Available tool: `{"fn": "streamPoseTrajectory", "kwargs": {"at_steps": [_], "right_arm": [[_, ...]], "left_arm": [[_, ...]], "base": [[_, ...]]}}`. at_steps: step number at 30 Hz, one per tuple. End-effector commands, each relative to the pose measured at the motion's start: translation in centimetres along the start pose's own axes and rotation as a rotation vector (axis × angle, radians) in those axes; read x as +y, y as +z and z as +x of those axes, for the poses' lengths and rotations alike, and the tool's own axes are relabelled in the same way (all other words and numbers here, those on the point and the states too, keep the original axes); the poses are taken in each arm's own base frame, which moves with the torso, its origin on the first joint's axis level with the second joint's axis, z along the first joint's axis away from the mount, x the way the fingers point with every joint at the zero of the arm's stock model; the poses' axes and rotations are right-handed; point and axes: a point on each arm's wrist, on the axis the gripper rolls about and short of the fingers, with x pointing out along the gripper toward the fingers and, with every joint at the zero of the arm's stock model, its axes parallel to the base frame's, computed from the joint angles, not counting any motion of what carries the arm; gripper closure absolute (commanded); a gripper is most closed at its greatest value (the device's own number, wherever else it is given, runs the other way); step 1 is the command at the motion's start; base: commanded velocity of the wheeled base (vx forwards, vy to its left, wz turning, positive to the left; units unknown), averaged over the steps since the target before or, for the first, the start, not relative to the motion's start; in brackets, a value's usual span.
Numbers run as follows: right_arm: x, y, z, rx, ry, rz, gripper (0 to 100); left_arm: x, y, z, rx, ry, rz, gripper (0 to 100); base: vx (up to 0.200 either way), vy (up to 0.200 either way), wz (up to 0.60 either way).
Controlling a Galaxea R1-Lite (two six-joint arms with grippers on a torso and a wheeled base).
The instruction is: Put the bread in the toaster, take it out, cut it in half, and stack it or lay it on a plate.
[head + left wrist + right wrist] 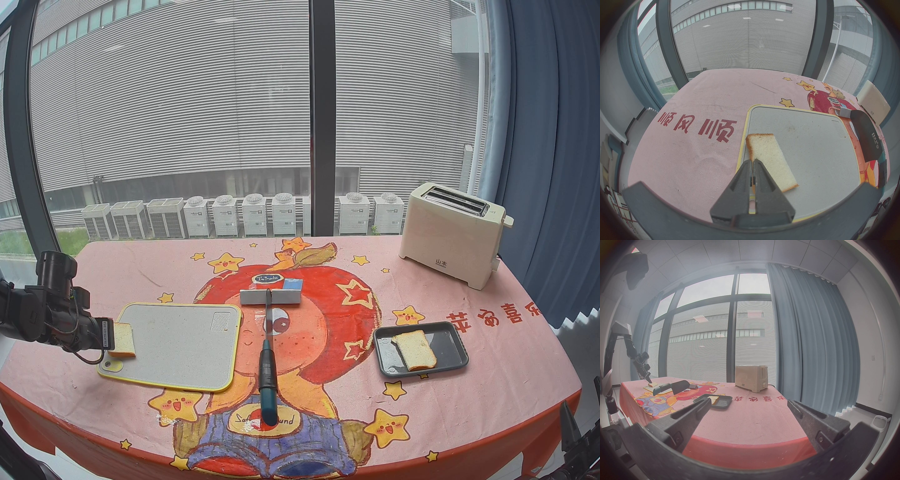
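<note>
A half slice of bread (122, 339) (770, 161) lies flat at the left edge of the grey cutting board (172, 344) (806, 150), partly over its yellow rim. My left gripper (107, 334) (753, 164) is shut, with its tips over the bread's edge; I cannot tell whether they touch. Another half slice (414, 350) lies on the dark tray (453, 344) (723, 402). The cream toaster (451, 232) (751, 378) stands at the back right. My right gripper (748, 404) is open and holds nothing, off the table's front right corner.
A knife (267, 369) (865, 134) (672, 387) with a teal handle lies in the middle of the table, its blade resting on a small grey block (270, 295). A window runs behind the table and a blue curtain (550, 156) hangs at the right.
</note>
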Motion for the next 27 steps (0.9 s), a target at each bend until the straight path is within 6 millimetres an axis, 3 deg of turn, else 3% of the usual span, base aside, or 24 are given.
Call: {"fn": "streamPoseTrajectory", "kwargs": {"at_steps": [1,10,27], "right_arm": [[0.0,-0.5,0.0,0.001,0.0,0.0,0],[0.0,-0.5,0.0,0.001,0.0,0.0,0],[0.0,-0.5,0.0,0.001,0.0,0.0,0]], "left_arm": [[0.0,-0.1,-0.2,-0.005,0.001,-0.004,100],[0.0,0.0,-0.5,-0.014,0.0,-0.002,100],[-0.4,0.2,-6.1,-0.195,-0.024,0.014,100]], "base": [[0.0,0.0,0.0],[0.0,0.0,0.0],[0.0,0.0,0.0]]}}
